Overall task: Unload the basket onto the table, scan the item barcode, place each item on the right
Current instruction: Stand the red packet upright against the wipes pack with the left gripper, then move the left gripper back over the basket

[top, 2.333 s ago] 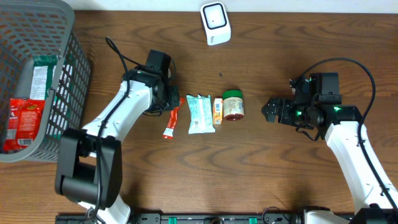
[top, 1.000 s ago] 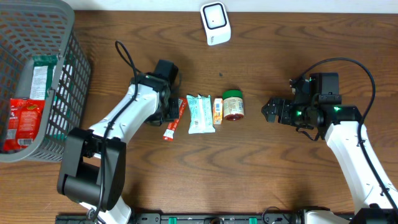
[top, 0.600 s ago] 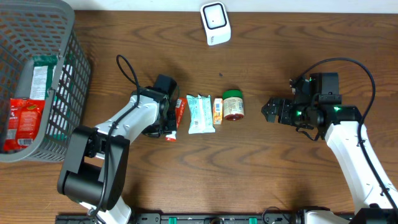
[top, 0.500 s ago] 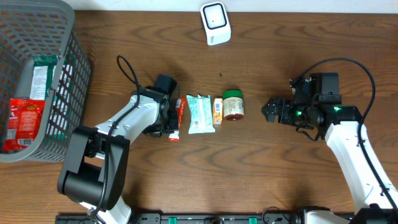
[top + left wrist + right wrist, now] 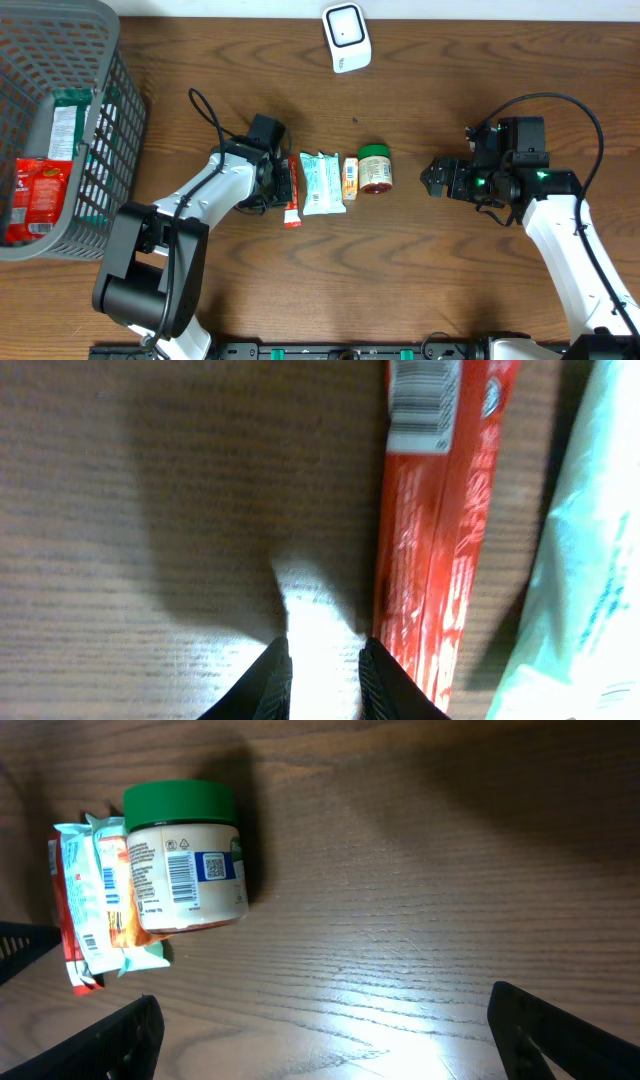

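A red stick packet (image 5: 291,195) lies on the table just left of a teal packet (image 5: 320,183). In the left wrist view the red stick packet (image 5: 435,540) shows its barcode (image 5: 425,400) face up. My left gripper (image 5: 277,185) sits low against the stick's left side. Its jaws (image 5: 322,650) stand only narrowly apart, with bare wood between them and the right fingertip (image 5: 380,675) touching the stick's edge. The white scanner (image 5: 346,37) stands at the table's far edge. My right gripper (image 5: 432,178) is wide open, right of a green-lidded jar (image 5: 376,168), holding nothing.
An orange packet (image 5: 350,178) lies between the teal packet and the jar (image 5: 185,860). A grey mesh basket (image 5: 112,95) with red and green packets fills the far left corner. Bare wood lies under the right gripper (image 5: 325,1020).
My left gripper has slid toward me, pushing the red stick packet against the teal packet and turning it nearly parallel to that packet. The right arm has not moved.
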Available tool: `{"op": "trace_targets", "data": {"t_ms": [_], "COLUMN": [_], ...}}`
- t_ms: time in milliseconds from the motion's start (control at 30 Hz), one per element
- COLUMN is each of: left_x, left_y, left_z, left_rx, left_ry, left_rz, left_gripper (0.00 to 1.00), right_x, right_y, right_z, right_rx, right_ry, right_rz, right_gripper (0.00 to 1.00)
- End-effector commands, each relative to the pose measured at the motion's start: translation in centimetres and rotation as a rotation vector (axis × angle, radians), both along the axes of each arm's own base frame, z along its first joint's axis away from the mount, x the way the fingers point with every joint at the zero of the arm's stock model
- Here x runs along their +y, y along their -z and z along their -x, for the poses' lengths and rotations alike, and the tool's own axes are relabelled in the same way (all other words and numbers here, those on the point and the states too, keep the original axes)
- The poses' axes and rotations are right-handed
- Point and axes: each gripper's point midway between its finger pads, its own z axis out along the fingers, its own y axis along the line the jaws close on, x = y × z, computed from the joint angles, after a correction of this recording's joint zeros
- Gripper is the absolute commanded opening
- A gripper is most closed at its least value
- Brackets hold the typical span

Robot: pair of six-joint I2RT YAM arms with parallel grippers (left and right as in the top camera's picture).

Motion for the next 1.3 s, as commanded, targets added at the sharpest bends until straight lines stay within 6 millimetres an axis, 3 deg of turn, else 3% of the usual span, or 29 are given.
{"op": "trace_targets", "data": {"t_ms": [0, 433, 833, 1000, 1267], "left_x": [1.0, 0.8, 1.5, 1.4, 0.9], "left_y": [0.4, -0.1, 0.4, 1.5, 1.3], "left_z": [-0.4, -3.0, -3.6, -3.7, -4.1], "left_rx": [-0.019, -0.130, -0.152, -0.139, -0.152], "left_ry": [-0.021, -0.020, -0.031, -0.030, -0.025], "left_rz": [-0.054, -0.054, -0.097, -0.101, -0.071], "left_gripper": [0.25, 0.26, 0.26, 0.26, 0.25], "right_x": [0.5, 0.5, 0.5, 0.5, 0.5], "right_y": [-0.5, -0.5, -0.5, -0.5, -0.5], "right_z": [-0.2, -0.2, -0.3, -0.3, -0.3], "right_rx": [-0.011, -0.011, -0.012, -0.012, -0.012], "right_ry": [-0.009, -0.009, -0.009, -0.009, -0.009], "right_rz": [-0.010, -0.010, -0.010, -0.010, -0.010], "right_gripper": [0.99, 0.99, 0.99, 0.99, 0.99]}}
